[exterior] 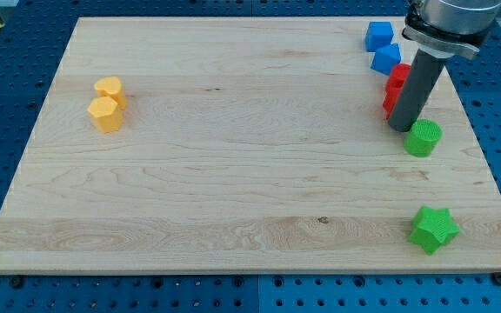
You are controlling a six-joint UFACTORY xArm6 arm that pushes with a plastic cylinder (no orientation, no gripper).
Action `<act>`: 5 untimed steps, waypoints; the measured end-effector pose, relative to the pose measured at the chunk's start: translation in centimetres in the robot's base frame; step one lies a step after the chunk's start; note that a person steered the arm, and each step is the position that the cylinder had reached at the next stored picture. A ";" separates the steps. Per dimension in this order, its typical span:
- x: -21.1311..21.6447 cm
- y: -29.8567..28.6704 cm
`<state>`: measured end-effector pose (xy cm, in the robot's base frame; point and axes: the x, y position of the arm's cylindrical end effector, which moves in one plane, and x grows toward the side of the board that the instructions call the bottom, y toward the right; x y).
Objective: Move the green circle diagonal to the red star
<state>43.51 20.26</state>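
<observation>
The green circle (424, 138) lies near the board's right edge, a bit above mid-height. My tip (401, 129) rests just to its upper left, almost touching it. Two red blocks (395, 90) stand stacked one above the other right behind the rod, partly hidden by it; I cannot tell which one is the star. The rod (415, 89) rises from the tip toward the view's top right.
Two blue blocks (379, 36) (386, 59) sit at the top right above the red ones. A green star (433, 229) lies at the bottom right. Two yellow blocks (110, 90) (105, 114) sit together at the left. The wooden board (233, 156) ends close to the green circle's right.
</observation>
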 end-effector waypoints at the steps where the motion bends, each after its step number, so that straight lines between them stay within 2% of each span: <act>1: 0.8 1.3; 4: 0.8 6.6; 5: 1.0 6.6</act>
